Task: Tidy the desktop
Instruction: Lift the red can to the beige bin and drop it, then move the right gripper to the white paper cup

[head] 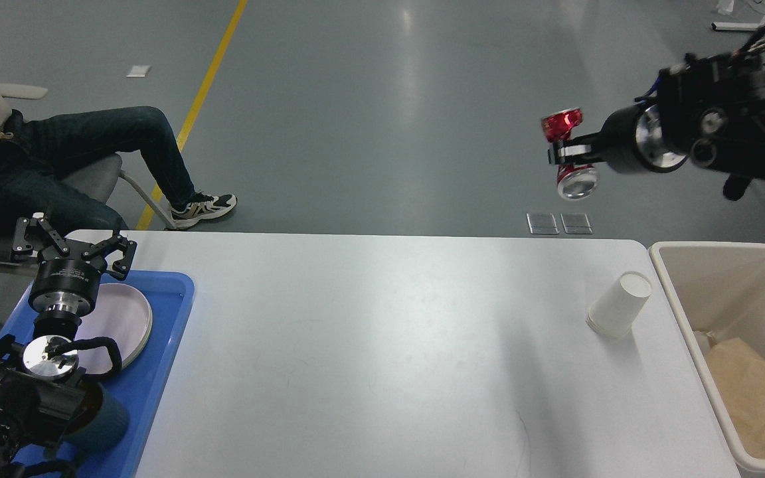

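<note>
Desktop (382,345): white, spanning the lower frame; bears a paper cup (618,304) standing upside down at right. Right gripper (565,151), upper right: clenched on a crushed red can (568,156). Left gripper (74,245), lower left: fingers spread, empty, above a blue tray (163,345).

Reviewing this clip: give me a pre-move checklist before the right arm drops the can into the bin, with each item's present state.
1. Right gripper shut on the crushed red can: ok.
2. Can lifted off the desktop: ok, it hangs high beyond the far edge.
3. Can over the cream bin: not ok, it is up and to the left of the bin.
4. Room in the bin: ok, only brown paper lies low inside.
5. White paper cup out of the way: ok, it stands upside down beside the bin.
6. Left gripper out of the way: ok, open above the blue tray.
</note>
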Motion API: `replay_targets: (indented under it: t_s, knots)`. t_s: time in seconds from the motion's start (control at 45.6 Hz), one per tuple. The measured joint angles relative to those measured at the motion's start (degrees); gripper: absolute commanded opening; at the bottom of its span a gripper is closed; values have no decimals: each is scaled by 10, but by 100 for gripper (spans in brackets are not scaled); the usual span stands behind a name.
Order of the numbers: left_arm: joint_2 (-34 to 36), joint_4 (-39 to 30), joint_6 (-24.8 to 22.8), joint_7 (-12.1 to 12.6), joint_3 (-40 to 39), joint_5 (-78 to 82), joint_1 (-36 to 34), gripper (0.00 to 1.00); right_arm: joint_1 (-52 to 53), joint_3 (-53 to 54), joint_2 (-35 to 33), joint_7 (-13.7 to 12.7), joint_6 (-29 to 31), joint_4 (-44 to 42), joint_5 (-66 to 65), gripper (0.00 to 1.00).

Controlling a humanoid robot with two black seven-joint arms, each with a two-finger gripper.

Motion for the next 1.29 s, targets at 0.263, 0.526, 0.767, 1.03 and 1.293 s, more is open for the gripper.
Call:
replay_targets:
  t_s: [0.263,0.526,0.767,1.03,1.293]
  knots:
    - [0,0,-2,0,0,0,0,96,-123,-52,-68,-7,-5,-134,50,0]
    - [0,0,-2,0,0,0,1,96,-372,-52,-80,-6,-16,-329,119,79]
    - [0,0,-2,0,0,0,1,96,-484,-50,-74,-5,-55,-368,144,100]
    - [0,0,-2,0,0,0,1,96,-476,-53,-50,-4,-53,-358,147,100]
    - [0,0,-2,0,0,0,1,96,-267,-112,-24,-6,27,-243,150,100]
